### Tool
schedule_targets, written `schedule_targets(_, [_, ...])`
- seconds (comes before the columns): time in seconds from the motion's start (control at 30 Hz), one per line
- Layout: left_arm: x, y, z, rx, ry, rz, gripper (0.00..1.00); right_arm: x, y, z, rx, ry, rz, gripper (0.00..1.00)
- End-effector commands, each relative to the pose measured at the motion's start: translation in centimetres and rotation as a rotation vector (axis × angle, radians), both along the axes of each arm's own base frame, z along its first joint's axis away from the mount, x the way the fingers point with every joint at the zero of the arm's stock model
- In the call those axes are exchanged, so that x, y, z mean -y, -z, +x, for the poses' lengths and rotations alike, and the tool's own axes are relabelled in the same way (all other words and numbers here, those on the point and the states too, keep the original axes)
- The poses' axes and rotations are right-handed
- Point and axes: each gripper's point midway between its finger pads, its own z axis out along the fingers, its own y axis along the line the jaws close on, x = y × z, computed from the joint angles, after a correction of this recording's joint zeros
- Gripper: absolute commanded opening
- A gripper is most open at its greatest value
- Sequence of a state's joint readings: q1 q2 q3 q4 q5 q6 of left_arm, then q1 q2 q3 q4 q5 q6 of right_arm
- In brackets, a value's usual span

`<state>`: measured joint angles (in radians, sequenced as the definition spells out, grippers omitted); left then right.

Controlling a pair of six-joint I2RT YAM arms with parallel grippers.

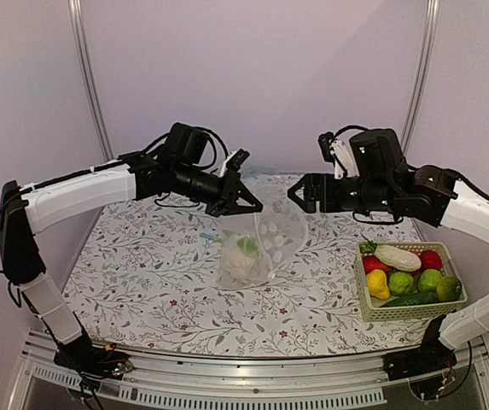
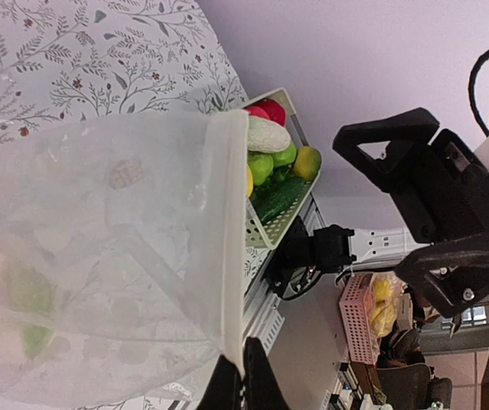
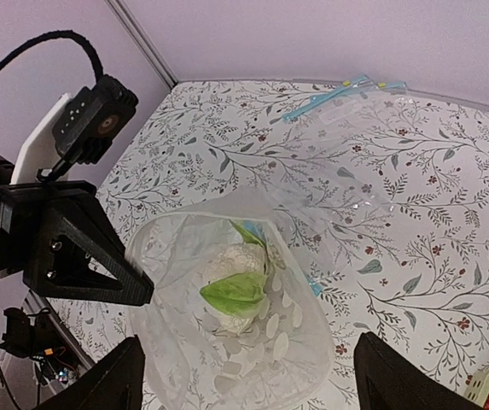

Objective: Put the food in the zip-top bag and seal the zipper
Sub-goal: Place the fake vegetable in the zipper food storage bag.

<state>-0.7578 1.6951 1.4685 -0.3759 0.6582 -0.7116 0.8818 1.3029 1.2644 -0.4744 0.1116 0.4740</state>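
Lavender walls; table under a floral-print cloth. Basket sits at the cloth's right edge, and positions below are given off it.

Zip-top bag: left of the basket, well apart, mid-cloth. Print on it is white round dots. Long axis is tilted. The bottom rests on the cloth and the mouth is lifted, round and open, turned up toward the basket side. Zipper is unsealed. In the left wrist view it runs top to bottom as a pale strip down the rim.

Cauliflower with a green leaf lies inside, at the bag's low end, away from the basket.

Left gripper: jaws closed on the bag's rim at the zipper, on the side far from the basket.

Right gripper: at the basket side of the mouth, jaws wide apart. Can't tell if they touch the plastic.

In the basket:
- Radish lies across the back, long axis slanting left-right, leaves at the end toward the bag.
- Lemon is in the corner nearest the bag.
- Green fruit sits just beside the lemon.
- Red fruits are at the back.
- Cucumber lies along the front wall.

Second clear bag, undotted with a blue strip, lies flat at the table's far edge, well apart from the basket.
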Motion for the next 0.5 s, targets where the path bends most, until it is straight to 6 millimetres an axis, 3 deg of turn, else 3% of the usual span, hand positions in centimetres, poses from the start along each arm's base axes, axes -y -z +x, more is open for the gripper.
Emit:
schedule_targets(0.0, [-0.2,0.7,0.4,-0.002,-0.005,-0.003,0.0,3.6,1.6,0.6,-0.025,0.099,-0.098,0.85])
schedule_targets(0.17, [-1.1,1.7,0.7,0.019,-0.027,0.056,0.0,8.6,3.0,0.6,-0.072,0.218,-0.167,0.86])
schedule_targets(0.47, [-2.7,2.9,1.5,0.026,-0.062,0.089,0.0,19.7,8.6,-1.0,-0.293,0.464,-0.325,0.91])
